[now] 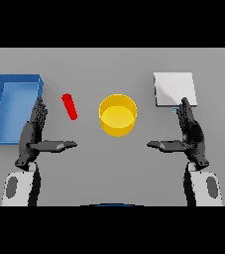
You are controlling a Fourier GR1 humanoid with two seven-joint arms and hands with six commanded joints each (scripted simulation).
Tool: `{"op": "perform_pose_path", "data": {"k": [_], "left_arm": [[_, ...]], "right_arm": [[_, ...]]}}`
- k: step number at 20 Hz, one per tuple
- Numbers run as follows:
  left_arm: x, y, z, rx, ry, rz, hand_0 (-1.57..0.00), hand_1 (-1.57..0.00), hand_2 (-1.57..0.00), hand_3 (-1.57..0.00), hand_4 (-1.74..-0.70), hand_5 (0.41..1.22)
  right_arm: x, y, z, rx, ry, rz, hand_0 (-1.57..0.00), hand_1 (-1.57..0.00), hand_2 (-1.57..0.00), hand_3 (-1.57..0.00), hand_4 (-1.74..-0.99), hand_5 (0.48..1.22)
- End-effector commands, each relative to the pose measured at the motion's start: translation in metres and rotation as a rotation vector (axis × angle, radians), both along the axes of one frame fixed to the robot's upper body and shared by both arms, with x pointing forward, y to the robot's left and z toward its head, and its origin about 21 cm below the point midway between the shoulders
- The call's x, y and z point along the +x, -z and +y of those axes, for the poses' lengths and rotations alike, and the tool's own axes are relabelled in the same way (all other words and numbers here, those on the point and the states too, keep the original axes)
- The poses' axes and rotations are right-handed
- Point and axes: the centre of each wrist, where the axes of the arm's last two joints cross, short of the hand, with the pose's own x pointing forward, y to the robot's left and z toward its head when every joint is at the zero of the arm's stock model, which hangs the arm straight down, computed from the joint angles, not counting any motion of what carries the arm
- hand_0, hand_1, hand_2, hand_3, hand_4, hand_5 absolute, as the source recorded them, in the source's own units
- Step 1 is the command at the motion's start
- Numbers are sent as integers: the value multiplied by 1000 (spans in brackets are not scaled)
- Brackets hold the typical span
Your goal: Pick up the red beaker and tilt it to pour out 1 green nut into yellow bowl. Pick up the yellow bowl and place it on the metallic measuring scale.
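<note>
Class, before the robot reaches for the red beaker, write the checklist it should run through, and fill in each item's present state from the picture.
1. Left hand open, holding nothing: ok.
2. Right hand open, holding nothing: ok.
3. Red beaker upright: ok.
4. Green nut inside the beaker: cannot tell.
5. Yellow bowl upright, nothing over it: ok.
6. Metallic scale bare on top: ok.
</note>
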Motion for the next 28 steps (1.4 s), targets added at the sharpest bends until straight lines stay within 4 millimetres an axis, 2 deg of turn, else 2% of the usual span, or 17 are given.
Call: {"op": "perform_pose_path", "data": {"k": [1, 6, 8, 12, 14, 18, 20, 24, 28], "left_arm": [[0, 0, 0, 0, -1, 0, 1, 1, 1, 1, -1093, 623], [-1, 1, 1, 1, 8, 5, 1, 1, 1, 1, -1093, 623], [-22, -1, 2, 111, 29, -57, 1, 1, 1, 1, -1094, 620], [-36, -8, -5, 171, 34, -37, 1, 1, 1, 1, -1098, 616], [-29, -11, -6, 188, 33, -14, 1, 1, 1, 1, -1094, 613], [-11, -2, -11, 220, 58, -12, 1, 1, 1, 1, -1106, 623], [3, 2, -12, 218, 65, -12, 1, 1, 1, 1, -1130, 633], [26, 10, -19, 229, 57, -19, 1, 1, 1, 1, -1153, 636], [51, 18, -18, 227, 38, 0, 1, 1, 1, 1, -1163, 631]], "right_arm": [[0, 0, 1, 1, 0, -1, 1, 1, 1, 1, -1128, 660], [-1, 2, 9, 5, -4, 7, 1, 1, 1, 1, -1128, 660], [-18, -3, 15, -212, -46, -155, 1, 1, 1, 1, -1128, 663], [-29, -4, 21, -300, -49, -150, 1, 1, 1, 1, -1118, 663], [-30, -7, 25, -298, -54, -160, 1, 1, 1, 1, -1120, 660], [-32, -7, 24, -301, -46, -144, 1, 1, 1, 1, -1130, 650], [-28, -11, 22, -267, -48, -147, 1, 1, 1, 1, -1160, 651], [-27, -7, 24, -243, -53, -150, 1, 1, 1, 1, -1204, 661], [-29, -9, 16, -248, -54, -161, 1, 1, 1, 1, -1230, 666]]}}
